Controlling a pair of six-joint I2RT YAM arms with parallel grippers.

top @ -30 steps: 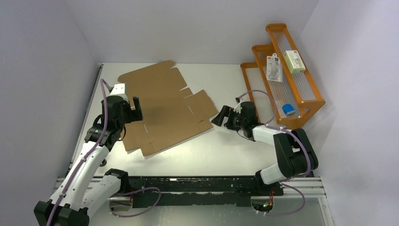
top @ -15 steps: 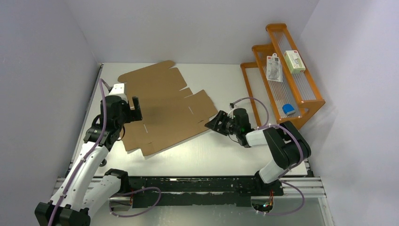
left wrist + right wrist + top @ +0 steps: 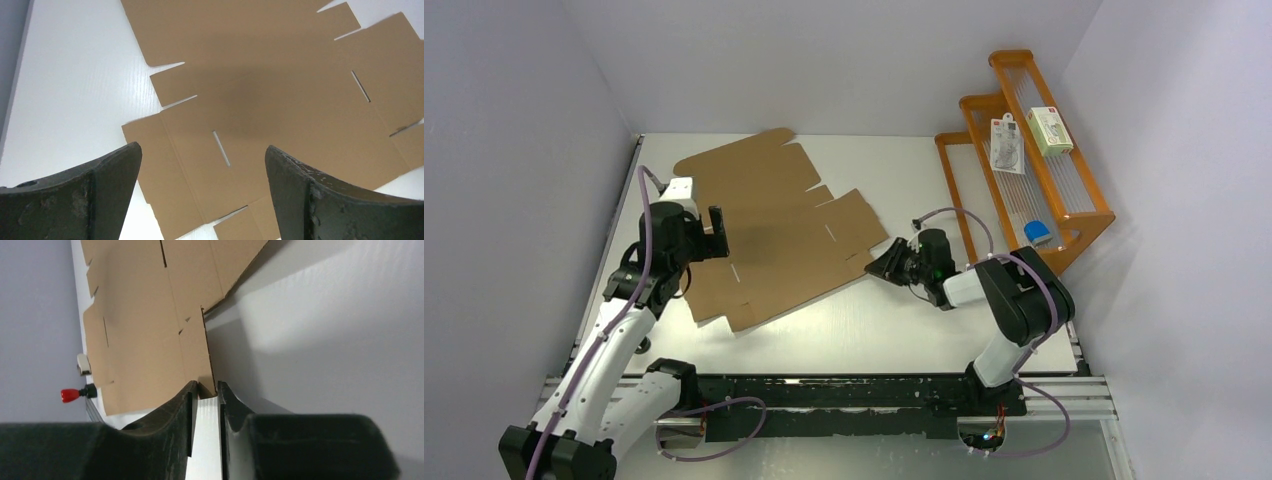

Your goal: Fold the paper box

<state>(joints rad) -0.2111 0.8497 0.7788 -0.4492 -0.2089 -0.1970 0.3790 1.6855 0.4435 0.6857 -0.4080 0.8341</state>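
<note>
The paper box (image 3: 774, 230) is a flat brown cardboard sheet with flaps and slots, lying on the white table. My left gripper (image 3: 712, 222) hovers over the sheet's left side. In the left wrist view that gripper (image 3: 202, 150) stands wide open above the cardboard (image 3: 260, 90), holding nothing. My right gripper (image 3: 876, 267) sits low at the sheet's near right corner. In the right wrist view its jaws (image 3: 206, 386) are drawn close together, with the corner of a cardboard flap (image 3: 145, 315) pinched between the fingertips.
An orange wire-fronted rack (image 3: 984, 105) stands at the back right, holding two white packages (image 3: 1007, 143) and a small blue item (image 3: 1037, 232). White walls close in the table on the left, back and right. A black rail runs along the near edge (image 3: 844, 400).
My right gripper slid left and down to the sheet's right corner, and its jaws went from wide open to nearly together on the flap. The left arm has not moved.
</note>
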